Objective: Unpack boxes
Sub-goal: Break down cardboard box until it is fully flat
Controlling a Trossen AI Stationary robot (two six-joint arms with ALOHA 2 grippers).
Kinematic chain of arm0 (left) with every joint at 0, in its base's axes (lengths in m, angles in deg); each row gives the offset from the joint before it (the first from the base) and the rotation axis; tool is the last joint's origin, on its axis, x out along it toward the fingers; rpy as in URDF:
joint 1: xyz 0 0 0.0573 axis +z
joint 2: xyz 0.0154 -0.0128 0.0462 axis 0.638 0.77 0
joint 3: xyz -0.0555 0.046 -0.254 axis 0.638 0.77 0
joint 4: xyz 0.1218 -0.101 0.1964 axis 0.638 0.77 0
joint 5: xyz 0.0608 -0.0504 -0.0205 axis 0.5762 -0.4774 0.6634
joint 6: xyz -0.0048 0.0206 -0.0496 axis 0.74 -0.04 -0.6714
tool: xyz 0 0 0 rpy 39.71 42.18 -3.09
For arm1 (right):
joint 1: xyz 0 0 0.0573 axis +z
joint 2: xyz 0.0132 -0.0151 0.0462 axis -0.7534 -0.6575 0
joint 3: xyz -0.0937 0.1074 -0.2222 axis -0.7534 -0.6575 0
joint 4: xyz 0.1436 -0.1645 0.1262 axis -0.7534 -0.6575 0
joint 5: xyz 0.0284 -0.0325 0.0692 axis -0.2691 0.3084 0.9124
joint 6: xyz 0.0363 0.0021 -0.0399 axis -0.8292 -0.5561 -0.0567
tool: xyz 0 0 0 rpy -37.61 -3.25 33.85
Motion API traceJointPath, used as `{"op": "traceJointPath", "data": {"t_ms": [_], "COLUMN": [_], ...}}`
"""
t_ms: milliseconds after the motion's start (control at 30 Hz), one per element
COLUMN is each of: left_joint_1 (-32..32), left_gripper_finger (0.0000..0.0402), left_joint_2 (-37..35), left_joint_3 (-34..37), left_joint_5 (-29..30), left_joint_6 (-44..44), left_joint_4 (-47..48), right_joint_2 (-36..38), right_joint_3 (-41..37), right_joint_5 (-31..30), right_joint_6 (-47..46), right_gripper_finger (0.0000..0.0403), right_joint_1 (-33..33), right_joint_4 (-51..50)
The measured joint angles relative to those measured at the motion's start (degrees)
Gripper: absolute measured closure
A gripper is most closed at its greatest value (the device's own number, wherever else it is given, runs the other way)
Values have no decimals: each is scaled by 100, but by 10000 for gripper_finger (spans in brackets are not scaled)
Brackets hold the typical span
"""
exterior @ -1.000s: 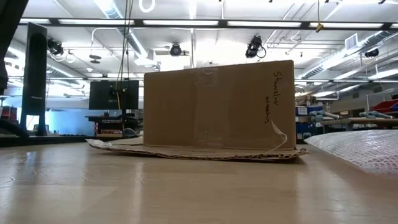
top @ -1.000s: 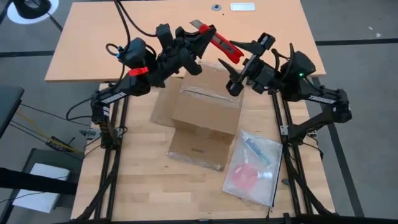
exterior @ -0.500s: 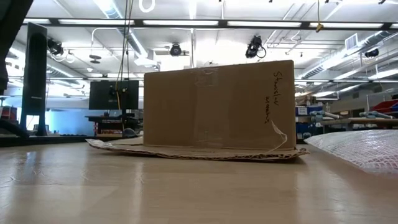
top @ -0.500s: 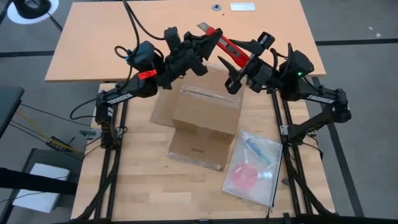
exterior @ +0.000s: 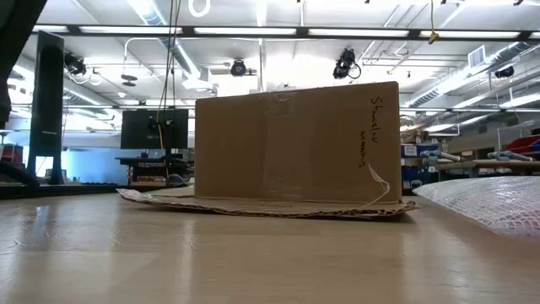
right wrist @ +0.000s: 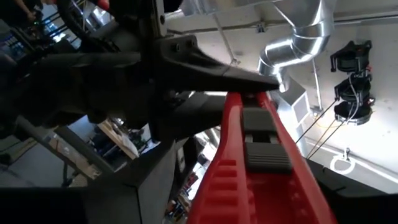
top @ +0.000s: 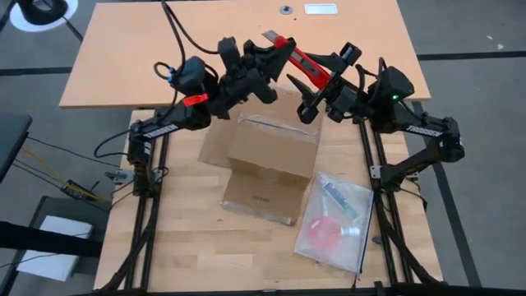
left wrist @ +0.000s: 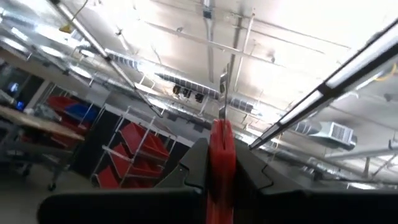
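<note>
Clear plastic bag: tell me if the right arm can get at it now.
Probably yes: the bag lies uncovered on the right arm's side, though the right end effector is up by the red cutter.

Two dark jointed arms, black cables, what looks like orange tape on the left arm (top: 191,100)

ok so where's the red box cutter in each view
High view: red box cutter held up behind the carton, spanning between the left gripper and the right gripper.
Low view: not in it; the carton and the clear plastic bag show.
Left wrist view: cutter centred between the fingers, blade pointing up.
Right wrist view: cutter fills the lower middle.
Shared landmark: the cutter's red handle.
</note>
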Motion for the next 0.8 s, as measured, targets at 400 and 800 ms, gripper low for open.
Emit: {"op": "traceJointPath", "data": {"t_ms": [400,800], "left_joint_1": [-79,-79], "left_gripper_finger": [357,356], "left_joint_2": [21,16], "left_joint_3": [12,12], "left_joint_5": [-249,-222], "left_joint_6": [-85,9], "left_joint_4": [-47,327], "right_joint_2": [4,-9], "right_joint_3": [0,-4], "right_joint_5": [-74,-19], "right_joint_6": [17,58], "right_gripper_finger": [159,159], "right_joint_1": [9,9], "right_joint_4": [26,-103]}}
